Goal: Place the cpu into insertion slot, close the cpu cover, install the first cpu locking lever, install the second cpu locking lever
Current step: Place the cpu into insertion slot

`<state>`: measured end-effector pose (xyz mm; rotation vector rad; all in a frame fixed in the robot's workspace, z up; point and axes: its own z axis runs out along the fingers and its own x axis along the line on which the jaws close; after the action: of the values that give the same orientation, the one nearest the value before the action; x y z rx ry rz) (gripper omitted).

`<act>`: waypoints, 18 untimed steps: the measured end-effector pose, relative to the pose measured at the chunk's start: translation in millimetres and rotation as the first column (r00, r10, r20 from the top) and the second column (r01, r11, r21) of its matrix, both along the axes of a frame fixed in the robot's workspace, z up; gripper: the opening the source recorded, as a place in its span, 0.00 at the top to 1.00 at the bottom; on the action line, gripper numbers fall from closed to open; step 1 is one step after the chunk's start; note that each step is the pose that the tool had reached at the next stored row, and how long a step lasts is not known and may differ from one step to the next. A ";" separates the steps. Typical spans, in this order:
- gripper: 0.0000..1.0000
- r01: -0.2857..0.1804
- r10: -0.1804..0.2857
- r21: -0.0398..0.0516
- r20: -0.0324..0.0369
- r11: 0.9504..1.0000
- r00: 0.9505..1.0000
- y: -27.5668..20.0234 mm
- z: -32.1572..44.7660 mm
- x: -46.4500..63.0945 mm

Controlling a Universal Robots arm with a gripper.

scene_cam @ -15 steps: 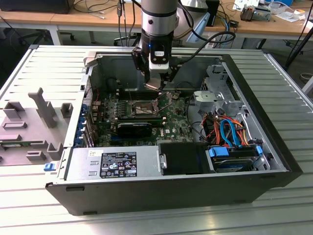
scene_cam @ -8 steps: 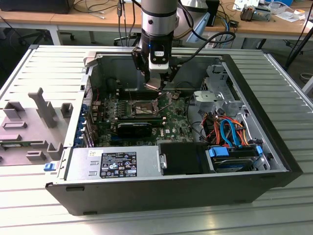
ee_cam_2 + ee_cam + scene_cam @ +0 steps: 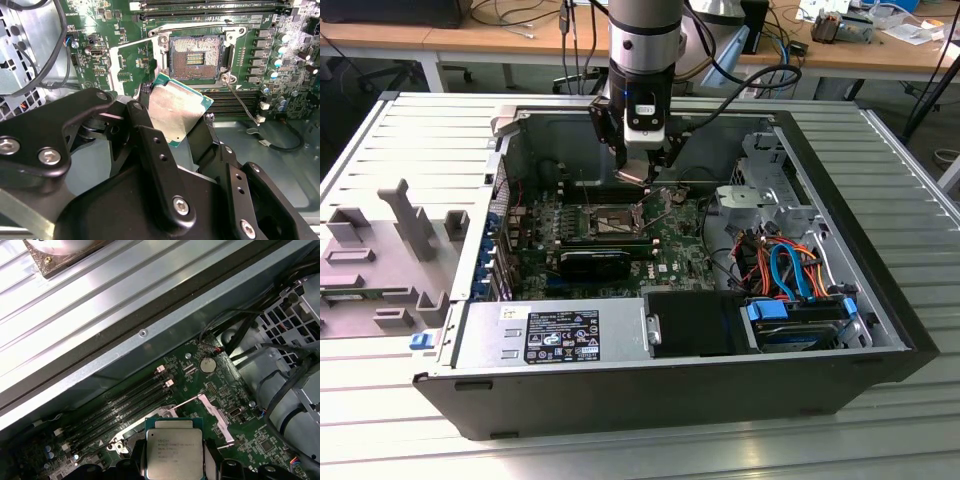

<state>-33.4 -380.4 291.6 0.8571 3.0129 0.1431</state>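
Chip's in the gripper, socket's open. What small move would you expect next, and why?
Probably a short sideways shift to centre the cpu over the insertion slot before lowering. The gripper holds it by its edges, above the motherboard and seemingly off to one side of the slot, whose contacts lie bare.

A chip [image 3: 180,112] over the board [image 3: 125,25], inside the case [image 3: 670,400].
It hung near the socket [image 3: 196,56], whose cover [image 3: 216,416] stood open beside it.
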 end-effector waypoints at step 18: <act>0.45 0.014 -0.014 0.000 0.000 1.000 1.000 0.0 -0.2 0.0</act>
<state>-33.4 -380.4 291.3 0.8777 3.0064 0.1430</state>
